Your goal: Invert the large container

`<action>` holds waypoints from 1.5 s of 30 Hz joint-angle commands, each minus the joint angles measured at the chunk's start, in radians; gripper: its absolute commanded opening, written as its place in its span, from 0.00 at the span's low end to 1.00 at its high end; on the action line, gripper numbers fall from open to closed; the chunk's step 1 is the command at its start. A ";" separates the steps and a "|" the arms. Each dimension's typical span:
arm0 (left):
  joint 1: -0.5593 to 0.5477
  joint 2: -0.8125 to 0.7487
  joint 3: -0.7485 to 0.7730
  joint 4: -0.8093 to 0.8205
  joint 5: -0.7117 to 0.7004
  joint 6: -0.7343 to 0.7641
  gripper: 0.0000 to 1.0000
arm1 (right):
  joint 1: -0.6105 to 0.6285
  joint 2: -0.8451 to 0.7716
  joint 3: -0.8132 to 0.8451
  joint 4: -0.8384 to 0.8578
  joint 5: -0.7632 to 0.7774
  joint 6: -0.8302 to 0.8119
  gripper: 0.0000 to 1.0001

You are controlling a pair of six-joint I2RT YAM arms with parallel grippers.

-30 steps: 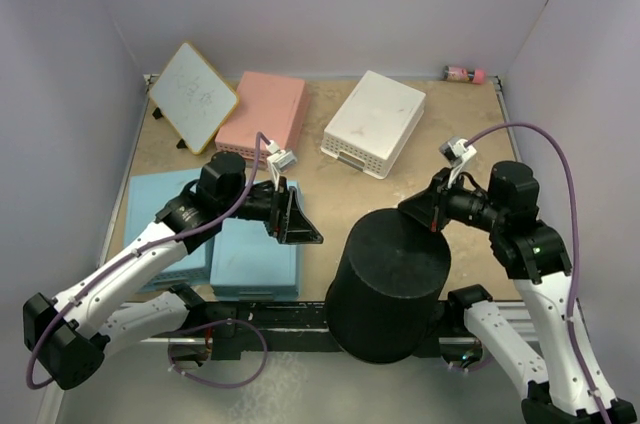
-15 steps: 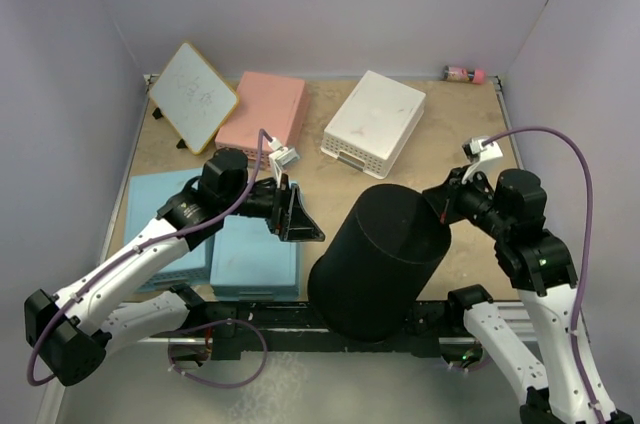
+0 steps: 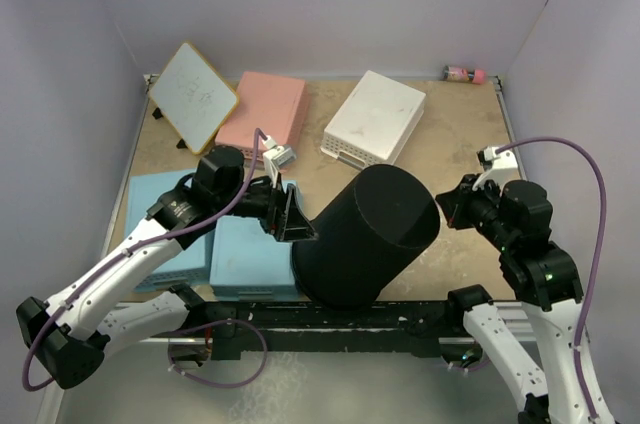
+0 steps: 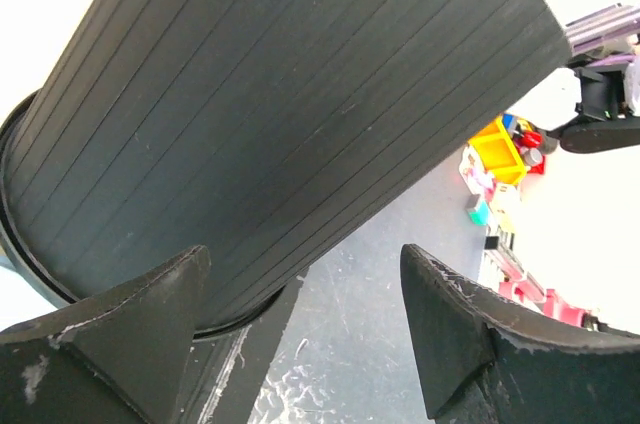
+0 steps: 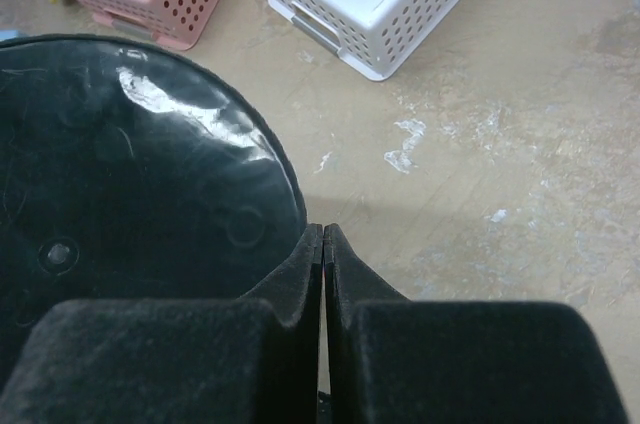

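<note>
The large container (image 3: 365, 234) is a black ribbed tub. It lies tilted near the table's front edge, its shiny base up and to the right, its wider rim low and to the left. It fills the left wrist view (image 4: 280, 94), and its base shows in the right wrist view (image 5: 130, 174). My left gripper (image 3: 290, 219) is open and empty, with the tub's rim end just beyond its fingers (image 4: 305, 264). My right gripper (image 3: 447, 206) is shut on nothing, its tips (image 5: 323, 229) close beside the edge of the base.
Two blue baskets (image 3: 160, 209) (image 3: 250, 254) lie upside down at the front left under the left arm. A pink basket (image 3: 265, 109), a white perforated basket (image 3: 375, 122) and a small whiteboard (image 3: 193, 96) stand at the back. A small pink bottle (image 3: 463, 73) lies in the back right corner.
The tub has tipped over further and its rim has swung left toward my left gripper. My right gripper has drawn back to the right, off the base. The left gripper has barely moved.
</note>
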 commanded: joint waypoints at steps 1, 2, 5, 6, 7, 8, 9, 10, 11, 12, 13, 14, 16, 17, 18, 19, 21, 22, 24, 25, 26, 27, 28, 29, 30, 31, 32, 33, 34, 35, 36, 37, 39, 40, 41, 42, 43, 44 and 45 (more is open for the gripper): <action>-0.006 -0.029 0.103 -0.099 -0.090 0.093 0.74 | 0.005 -0.022 -0.002 0.004 -0.045 0.017 0.00; -0.006 -0.030 0.116 -0.117 -0.106 0.100 0.74 | 0.004 -0.021 -0.005 0.006 -0.047 0.018 0.00; -0.006 -0.024 0.140 -0.169 -0.125 0.121 0.74 | 0.004 -0.022 -0.010 0.018 -0.065 0.018 0.00; -0.006 -0.017 0.145 -0.194 -0.134 0.134 0.74 | 0.004 -0.025 -0.012 0.026 -0.078 0.019 0.00; -0.006 -0.012 0.149 -0.222 -0.133 0.149 0.73 | 0.004 -0.027 -0.017 0.035 -0.091 0.021 0.00; -0.006 -0.006 0.144 -0.238 -0.122 0.154 0.72 | 0.003 -0.028 -0.021 0.045 -0.102 0.024 0.00; -0.006 -0.004 0.131 -0.242 -0.088 0.156 0.70 | 0.004 -0.029 -0.024 0.050 -0.107 0.029 0.00; -0.006 0.001 0.107 -0.242 -0.058 0.158 0.68 | 0.003 -0.028 -0.028 0.054 -0.112 0.031 0.00; -0.006 0.001 0.089 -0.242 -0.040 0.158 0.66 | 0.003 -0.026 -0.029 0.058 -0.118 0.032 0.00; -0.006 0.003 0.070 -0.245 -0.037 0.158 0.65 | 0.003 -0.023 -0.031 0.060 -0.121 0.032 0.00; -0.006 0.003 0.053 -0.246 -0.037 0.158 0.65 | 0.003 -0.020 -0.034 0.063 -0.124 0.032 0.00; -0.006 0.007 0.034 -0.245 -0.038 0.156 0.64 | 0.003 -0.019 -0.034 0.065 -0.126 0.032 0.00; -0.012 0.024 0.004 -0.233 -0.031 0.153 0.62 | 0.004 -0.017 -0.034 0.069 -0.127 0.032 0.00; -0.018 0.035 -0.009 -0.223 -0.026 0.152 0.60 | 0.003 -0.016 -0.036 0.073 -0.128 0.032 0.00; -0.027 0.044 -0.021 -0.203 -0.025 0.148 0.59 | 0.003 -0.016 -0.039 0.074 -0.129 0.031 0.00; -0.038 0.054 -0.030 -0.179 -0.025 0.138 0.59 | 0.003 -0.015 -0.039 0.076 -0.131 0.030 0.00; -0.068 0.076 -0.053 -0.067 -0.014 0.088 0.59 | 0.003 -0.012 -0.043 0.079 -0.138 0.031 0.00; -0.088 0.089 -0.062 -0.003 -0.015 0.043 0.59 | 0.004 -0.012 -0.045 0.080 -0.143 0.030 0.00; -0.111 0.127 -0.070 0.115 -0.031 -0.015 0.59 | 0.003 -0.013 -0.047 0.080 -0.151 0.032 0.00; -0.116 0.148 -0.082 0.205 -0.031 -0.061 0.59 | 0.003 -0.017 -0.048 0.083 -0.156 0.034 0.00; -0.116 0.174 -0.087 0.266 -0.039 -0.086 0.59 | 0.004 -0.020 -0.049 0.085 -0.160 0.035 0.00; -0.117 0.205 -0.080 0.295 -0.053 -0.087 0.59 | 0.003 -0.024 -0.048 0.087 -0.163 0.036 0.00; -0.117 0.233 -0.065 0.312 -0.073 -0.085 0.59 | 0.003 -0.029 -0.048 0.089 -0.163 0.037 0.00; -0.117 0.262 -0.053 0.333 -0.084 -0.089 0.59 | 0.004 -0.033 -0.049 0.091 -0.164 0.039 0.00; -0.116 0.289 -0.045 0.361 -0.090 -0.091 0.59 | 0.004 -0.035 -0.048 0.092 -0.166 0.039 0.00; -0.116 0.316 -0.031 0.399 -0.094 -0.093 0.59 | 0.004 -0.036 -0.048 0.094 -0.170 0.039 0.00; -0.115 0.344 -0.020 0.428 -0.103 -0.096 0.59 | 0.003 -0.036 -0.050 0.098 -0.175 0.039 0.00; -0.114 0.383 -0.003 0.446 -0.113 -0.098 0.59 | 0.003 -0.035 -0.052 0.100 -0.181 0.039 0.00; -0.111 0.401 0.020 0.448 -0.117 -0.093 0.59 | 0.003 -0.034 -0.053 0.103 -0.185 0.039 0.00; -0.105 0.436 0.052 0.430 -0.122 -0.080 0.59 | 0.003 -0.031 -0.052 0.106 -0.186 0.039 0.00; -0.093 0.455 0.086 0.387 -0.130 -0.061 0.59 | 0.003 -0.026 -0.045 0.105 -0.177 0.037 0.00; -0.078 0.462 0.121 0.339 -0.141 -0.038 0.59 | 0.004 -0.021 -0.034 0.103 -0.165 0.029 0.08; -0.043 0.442 0.169 0.255 -0.177 0.007 0.60 | 0.003 0.000 0.004 0.098 -0.114 0.001 0.47; -0.017 0.418 0.195 0.208 -0.219 0.031 0.61 | 0.003 0.016 0.028 0.093 -0.055 -0.006 0.64; 0.012 0.397 0.219 0.158 -0.260 0.051 0.63 | 0.003 0.037 0.052 0.084 0.024 -0.001 0.74; 0.036 0.375 0.251 0.113 -0.314 0.075 0.66 | 0.004 0.060 0.076 0.073 0.081 0.021 0.80; 0.052 0.357 0.286 0.066 -0.418 0.091 0.68 | 0.003 0.090 0.099 0.072 0.208 0.047 0.84; 0.058 0.345 0.322 0.021 -0.544 0.099 0.73 | 0.004 0.130 0.126 0.076 0.282 0.067 0.86; 0.058 0.336 0.352 -0.009 -0.658 0.101 0.76 | 0.003 0.161 0.144 0.094 0.333 0.080 0.89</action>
